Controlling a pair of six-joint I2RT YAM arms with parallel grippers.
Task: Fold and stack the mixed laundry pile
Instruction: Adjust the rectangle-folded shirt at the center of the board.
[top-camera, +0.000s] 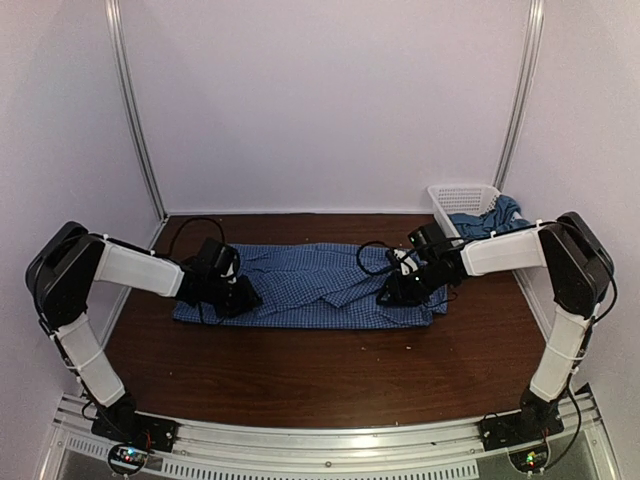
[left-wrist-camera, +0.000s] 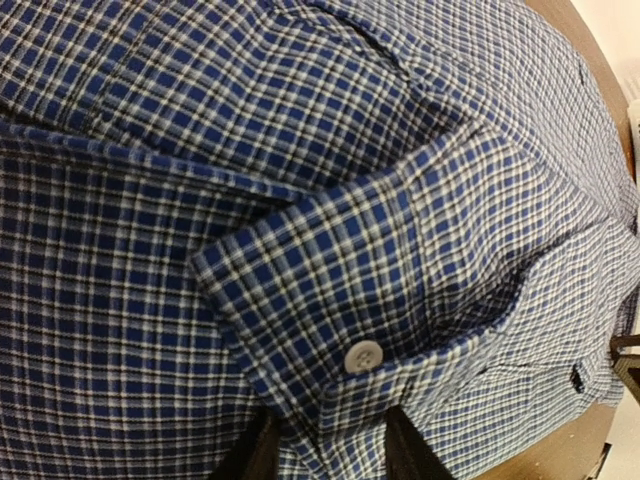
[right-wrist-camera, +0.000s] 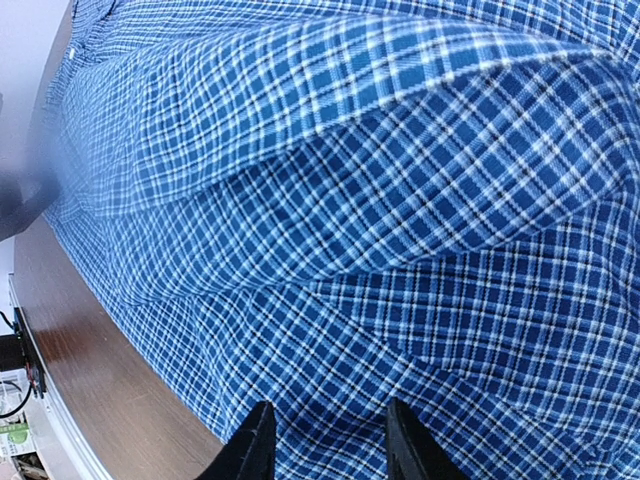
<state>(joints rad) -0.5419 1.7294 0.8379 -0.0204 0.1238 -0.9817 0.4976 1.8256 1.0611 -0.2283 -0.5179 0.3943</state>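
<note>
In the overhead view the blue-and-white checked button shirt (top-camera: 310, 285) lies spread flat across the middle of the frame on the brown table (top-camera: 320, 370). Its near hem runs roughly parallel to the table's lower edge, and a wide band of bare wood lies below it. A narrower strip of wood shows above the shirt, toward the back wall. The left gripper (top-camera: 235, 298) is down on the shirt's left end and the right gripper (top-camera: 392, 293) on its right part. They stand well apart, with open cloth between them. In the left wrist view we see a buttoned cuff (left-wrist-camera: 330, 290) with its white button (left-wrist-camera: 363, 355). The cuff's lower edge sits between the two dark fingers (left-wrist-camera: 262, 450), but we cannot tell whether they clamp it. In the right wrist view the fingers (right-wrist-camera: 255, 445) straddle a ridge of checked cloth near the shirt's hem. Bare wood (right-wrist-camera: 110, 400) shows at lower left there, and again we cannot tell whether the cloth is grasped. At upper right of the overhead view, the white lattice basket (top-camera: 462, 190) stands in the table's far corner. The teal-blue t-shirt (top-camera: 490, 218) is bunched inside it and spills over its right rim.
</note>
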